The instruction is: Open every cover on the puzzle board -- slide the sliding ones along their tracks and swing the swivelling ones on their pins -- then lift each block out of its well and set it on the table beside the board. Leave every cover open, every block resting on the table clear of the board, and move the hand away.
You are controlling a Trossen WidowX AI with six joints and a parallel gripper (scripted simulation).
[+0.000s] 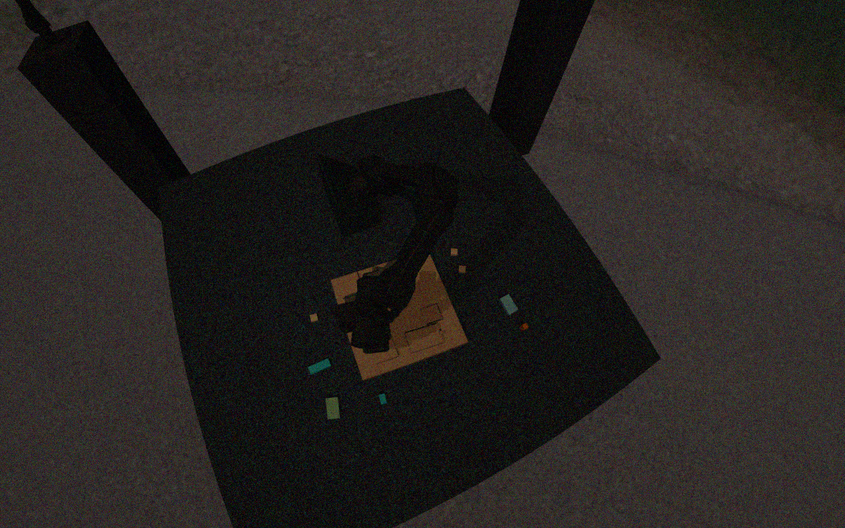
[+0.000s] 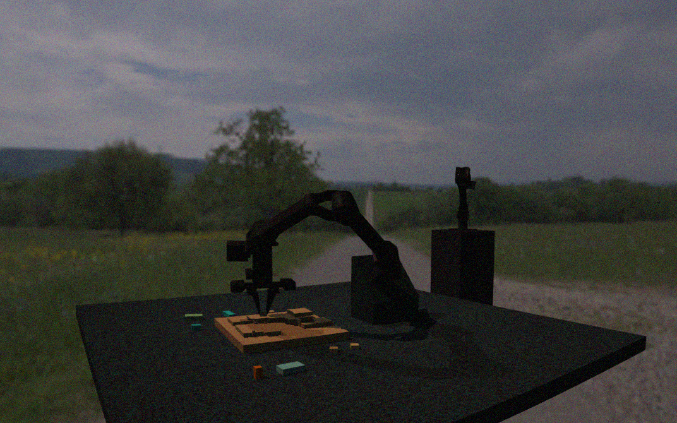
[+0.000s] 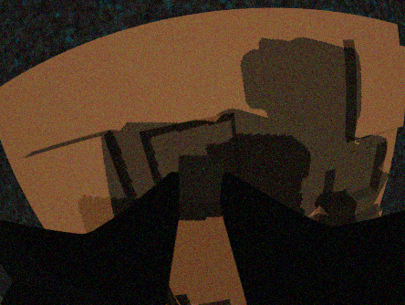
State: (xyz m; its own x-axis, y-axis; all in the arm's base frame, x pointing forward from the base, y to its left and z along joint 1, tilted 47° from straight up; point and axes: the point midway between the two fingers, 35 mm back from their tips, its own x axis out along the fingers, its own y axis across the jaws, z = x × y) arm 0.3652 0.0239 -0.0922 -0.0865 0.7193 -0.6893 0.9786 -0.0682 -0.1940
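The tan puzzle board [image 1: 381, 367] [image 2: 279, 341] [image 3: 151, 71] lies in the middle of the dark table [image 1: 249, 249] [image 2: 449, 358]. Raised wooden covers [image 2: 299, 312] stand on its top, and dark outlines show on its right half. My gripper [image 1: 369, 314] [image 2: 263, 309] [image 3: 199, 181] points straight down onto the board's left part. It is shut on a small brown piece [image 3: 199, 204] at the board's surface; I cannot tell whether it is a cover's part or a block. Several blocks lie on the table around the board, among them a teal one [image 1: 319, 366], a green one [image 1: 333, 407] and a light blue one [image 1: 508, 303] [image 2: 290, 367].
A small orange block [image 1: 523, 326] [image 2: 257, 371] and small tan blocks [image 1: 461, 269] [image 2: 353, 345] [image 1: 313, 317] lie near the board. The arm's base [image 1: 348, 198] [image 2: 371, 294] stands behind the board. Two dark pillars [image 1: 93, 105] [image 1: 538, 62] [image 2: 461, 264] stand beyond the table's far edge.
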